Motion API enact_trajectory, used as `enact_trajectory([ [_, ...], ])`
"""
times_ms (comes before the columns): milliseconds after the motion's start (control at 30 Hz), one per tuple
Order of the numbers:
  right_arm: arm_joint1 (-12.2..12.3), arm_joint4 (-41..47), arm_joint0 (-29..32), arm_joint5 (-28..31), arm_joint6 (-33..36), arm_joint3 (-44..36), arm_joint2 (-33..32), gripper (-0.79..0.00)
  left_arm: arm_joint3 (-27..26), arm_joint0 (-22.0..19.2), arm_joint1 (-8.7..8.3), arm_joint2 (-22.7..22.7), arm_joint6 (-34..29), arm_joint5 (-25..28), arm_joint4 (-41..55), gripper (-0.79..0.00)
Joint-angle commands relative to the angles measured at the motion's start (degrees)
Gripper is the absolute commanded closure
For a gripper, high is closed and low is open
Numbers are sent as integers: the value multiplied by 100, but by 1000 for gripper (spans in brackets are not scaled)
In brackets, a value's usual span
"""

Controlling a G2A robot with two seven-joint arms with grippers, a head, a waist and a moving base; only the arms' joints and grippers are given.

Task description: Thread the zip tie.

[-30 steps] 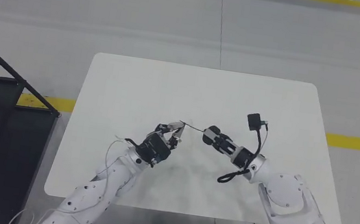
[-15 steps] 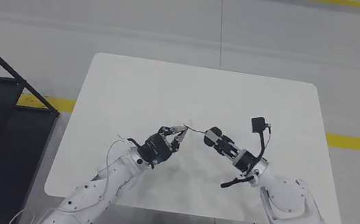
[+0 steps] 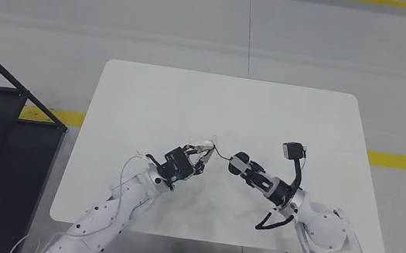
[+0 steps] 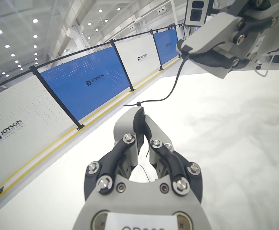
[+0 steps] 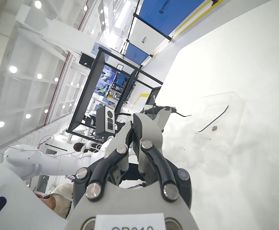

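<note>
A zip tie (image 4: 176, 81) over one white desk (image 3: 151, 104), left gripper (image 4: 140, 112) jaws pinching it near its head, right gripper (image 3: 235, 161) at 3 o'clock, jaws pinching the other end.

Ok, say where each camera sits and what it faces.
Top view: overhead, looking down at the table; left gripper and right gripper show.
Left wrist view: on that wrist, looking past its own gripper at the right gripper.
Right wrist view: on that wrist, looking past its own gripper toward the left one.
Top and left wrist views share the zip tie.
</note>
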State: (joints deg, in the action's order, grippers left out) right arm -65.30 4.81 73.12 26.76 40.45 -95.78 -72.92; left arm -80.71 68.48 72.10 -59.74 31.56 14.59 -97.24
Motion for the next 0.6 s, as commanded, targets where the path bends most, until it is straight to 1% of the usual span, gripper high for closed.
enact_trajectory([
  [0,6,96,-29,74,98,54,-6,0,-9,-30,0,-3,-23,184,96,0],
  [267,27,302,-71,242,259,146,-41,0,-19,-113,0,-26,-61,674,427,0],
  [433,31,334,-69,224,171,155,-52,0,-7,-127,-16,-73,-22,1019,633,0],
  [567,30,225,-88,56,90,112,-19,0,-24,-114,-27,-123,-6,1037,678,0],
])
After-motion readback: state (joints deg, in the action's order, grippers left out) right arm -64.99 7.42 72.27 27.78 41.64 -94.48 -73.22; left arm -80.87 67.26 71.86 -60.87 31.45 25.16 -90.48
